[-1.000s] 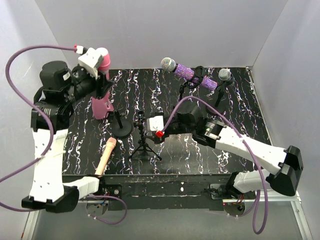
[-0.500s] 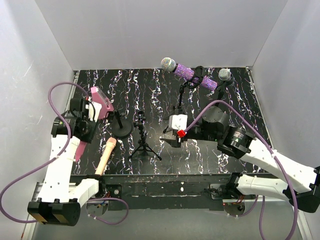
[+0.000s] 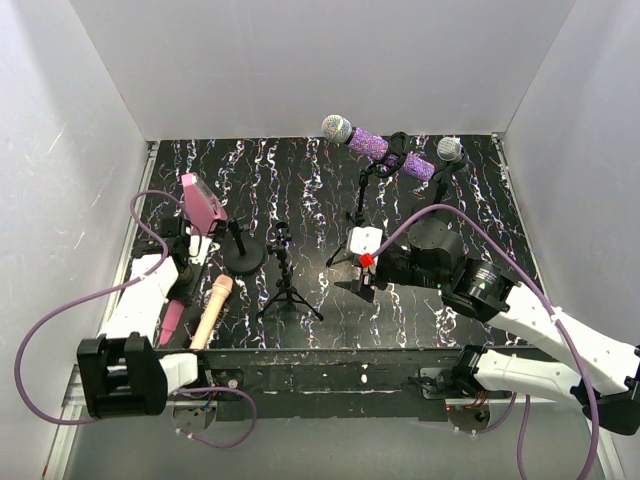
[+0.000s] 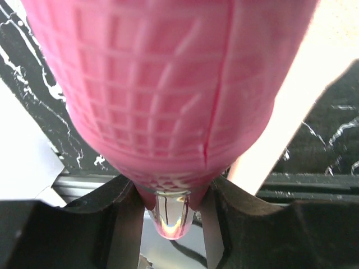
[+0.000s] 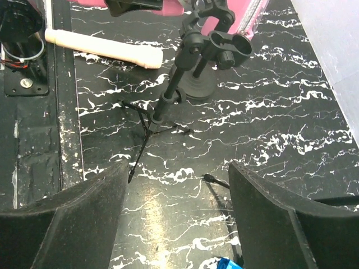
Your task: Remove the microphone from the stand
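the pink mic point(image 4: 168, 84), grid-patterned with a clear tip, is clamped in the left tool point(image 4: 168, 216), low at the counter's point(image 3: 330, 190) left edge, beside a beige mic point(image 3: 212, 310) and apart from the round-based stand point(image 3: 243, 258). the right tool point(image 5: 176, 224) gapes wide, holding nothing, over a tripod point(image 5: 162, 106).

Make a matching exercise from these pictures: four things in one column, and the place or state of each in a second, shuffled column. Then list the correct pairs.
1 pink microphone
2 cream microphone
3 purple microphone
4 tripod stand

A clipped into the tall stand at the back
B clip empty
C gripped by the left pincer
D lying flat near the front edge

Pairs: 1-C, 2-D, 3-A, 4-B
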`<control>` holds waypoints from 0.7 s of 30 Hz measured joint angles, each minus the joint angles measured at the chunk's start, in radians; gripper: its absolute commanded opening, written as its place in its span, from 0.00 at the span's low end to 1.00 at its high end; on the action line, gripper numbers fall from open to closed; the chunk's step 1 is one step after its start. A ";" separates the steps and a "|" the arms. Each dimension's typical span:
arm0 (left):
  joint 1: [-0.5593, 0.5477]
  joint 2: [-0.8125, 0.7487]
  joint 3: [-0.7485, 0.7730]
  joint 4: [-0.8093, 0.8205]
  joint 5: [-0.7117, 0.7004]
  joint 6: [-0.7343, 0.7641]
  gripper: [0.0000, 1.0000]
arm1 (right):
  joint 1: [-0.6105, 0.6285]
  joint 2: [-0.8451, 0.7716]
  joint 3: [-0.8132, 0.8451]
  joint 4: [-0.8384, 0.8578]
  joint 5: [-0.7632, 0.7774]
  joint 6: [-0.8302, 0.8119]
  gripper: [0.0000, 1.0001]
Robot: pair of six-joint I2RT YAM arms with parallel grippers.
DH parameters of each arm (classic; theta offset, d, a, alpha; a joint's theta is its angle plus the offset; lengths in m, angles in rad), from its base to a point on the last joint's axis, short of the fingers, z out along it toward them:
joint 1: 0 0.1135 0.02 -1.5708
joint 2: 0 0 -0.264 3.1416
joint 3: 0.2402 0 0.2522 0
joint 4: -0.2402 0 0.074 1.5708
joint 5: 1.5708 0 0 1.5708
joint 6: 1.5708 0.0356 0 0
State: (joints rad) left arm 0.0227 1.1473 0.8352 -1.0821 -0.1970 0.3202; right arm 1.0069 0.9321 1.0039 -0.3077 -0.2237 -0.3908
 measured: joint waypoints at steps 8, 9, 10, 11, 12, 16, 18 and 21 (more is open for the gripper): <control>0.117 0.203 -0.064 0.190 0.056 0.057 0.34 | -0.025 -0.001 0.000 -0.013 0.010 0.019 0.79; 0.126 0.215 -0.069 0.218 0.064 0.064 0.40 | -0.026 -0.001 0.000 -0.012 0.009 0.022 0.79; 0.133 0.218 -0.072 0.229 0.069 0.066 0.44 | -0.027 0.000 0.000 -0.012 0.009 0.022 0.79; 0.139 0.220 -0.077 0.245 0.076 0.073 0.47 | -0.028 0.001 0.000 -0.012 0.009 0.023 0.79; 0.142 0.224 -0.083 0.261 0.082 0.078 0.49 | -0.030 0.003 0.000 -0.012 0.009 0.023 0.79; 0.143 0.275 -0.090 0.303 0.106 0.086 0.56 | -0.031 0.012 -0.001 -0.011 0.008 0.026 0.79; 0.143 0.296 -0.082 0.302 0.111 0.088 0.57 | -0.031 0.017 -0.003 -0.011 0.008 0.026 0.79; 0.146 0.296 -0.079 0.300 0.114 0.082 0.59 | -0.031 0.030 -0.005 -0.009 0.008 0.028 0.79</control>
State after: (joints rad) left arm 0.1684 1.4437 0.7559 -0.7822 -0.0834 0.4019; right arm 0.9760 0.9619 0.9993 -0.3168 -0.2161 -0.3626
